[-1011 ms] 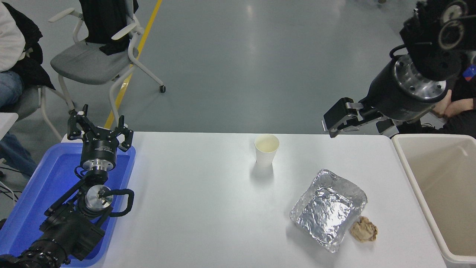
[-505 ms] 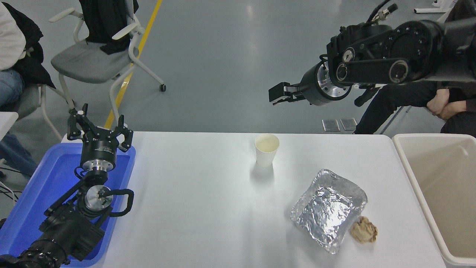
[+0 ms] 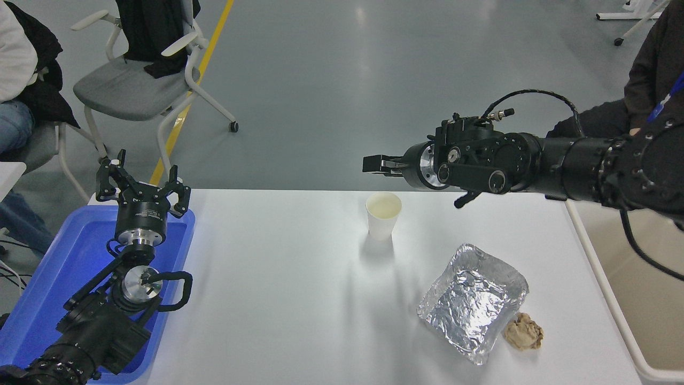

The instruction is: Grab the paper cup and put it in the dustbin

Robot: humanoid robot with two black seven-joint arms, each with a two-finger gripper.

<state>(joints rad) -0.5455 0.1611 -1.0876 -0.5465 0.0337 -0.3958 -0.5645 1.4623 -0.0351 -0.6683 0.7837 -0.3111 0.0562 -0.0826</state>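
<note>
**Right arm stretched over the far edge, cup standing alone**

Taking the paper cup (image 3: 383,215) as the landmark and reading leftward first: far to its left, a blue tray (image 3: 32,299) hangs over the left edge of the tabletop (image 3: 278,299), and the left gripper (image 3: 143,184) is parked above the tray's far end, its jaws spread wide and holding nothing. Between tray and cup lies a broad bare stretch of white surface.

The cup stands upright near the far edge, mouth up, cream inside showing, nothing touching it. There is open room on every side of it.

Just beyond and above the cup, the right gripper (image 3: 374,163) points left, level with the far edge and apart from the cup's rim. Its jaws are seen from the side, and I cannot tell whether they are spread or pressed together. The arm behind it runs off to the right edge.

Nearer the camera and to the cup's right sits a foil tray (image 3: 473,302), tilted cornerwise, with a crumpled brown paper ball (image 3: 524,331) touching its near right side.

Farthest right of the cup, past the tabletop's right edge, is the dustbin (image 3: 649,299), its rim just beside that edge, partly crossed by the right arm
</note>
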